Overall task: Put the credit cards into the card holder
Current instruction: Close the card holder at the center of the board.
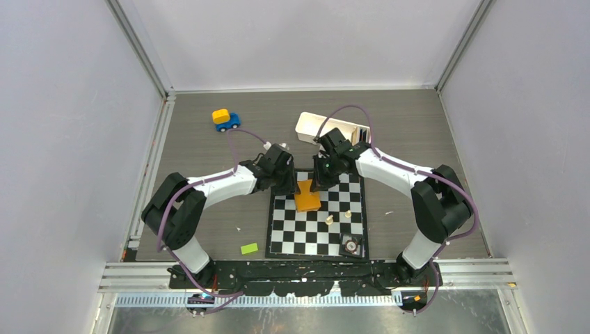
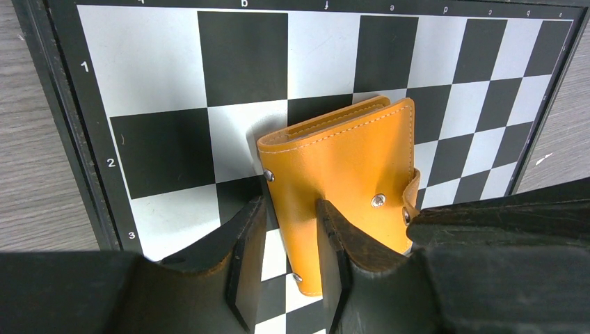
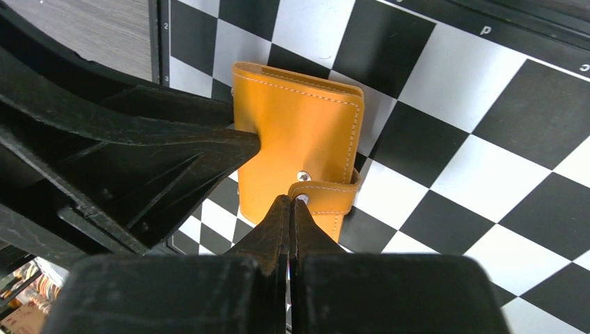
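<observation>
Looking down past my arms, I see the chessboard (image 1: 316,233) nearest, with the orange wallet (image 1: 307,197) lying folded on its far rows. My left gripper's (image 2: 291,204) fingers stand apart, straddling one wallet edge. My right gripper's (image 3: 291,200) fingers are pressed together at the snap tab (image 3: 325,198) (whether pinching it, I cannot tell). Beyond sits a white tray (image 1: 309,125).

I read 1, 2, 3 down the chessboard (image 2: 243,49) border's left edge and f, e, d, c along its far edge; nothing else is legible.
</observation>
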